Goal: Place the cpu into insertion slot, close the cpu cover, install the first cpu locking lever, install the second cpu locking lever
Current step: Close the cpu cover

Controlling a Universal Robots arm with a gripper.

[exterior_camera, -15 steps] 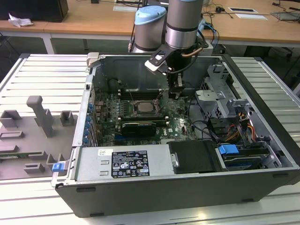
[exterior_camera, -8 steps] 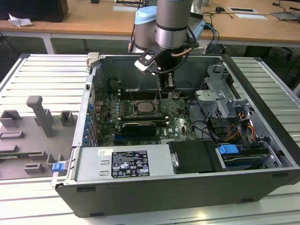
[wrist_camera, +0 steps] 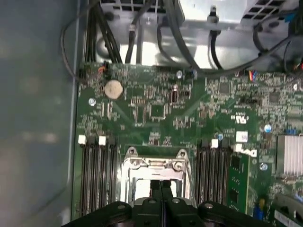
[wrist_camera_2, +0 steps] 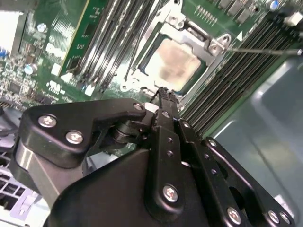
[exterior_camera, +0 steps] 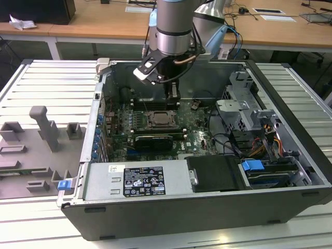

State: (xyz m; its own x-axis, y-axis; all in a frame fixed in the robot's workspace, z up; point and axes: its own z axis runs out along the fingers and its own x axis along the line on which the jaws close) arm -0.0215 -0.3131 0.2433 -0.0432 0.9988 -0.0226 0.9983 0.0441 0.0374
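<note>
Black hand closest to lens in the second wrist view. Fingers pressed together, nothing between them, tips at the edge of the insertion slot. Cpu seated in the slot, pale top up, showing through the cut-out of the cpu cover that frames it. Cannot tell if the cover is latched. Thin lever rod runs out from a frame corner across the memory slots.

Exterior view: hand at 12 o'clock of the slot, black expansion card at 6, drive cage at 3. Open computer case rests on slatted tabletop. Grey fixture blocks at 9 o'clock, outside the case.
</note>
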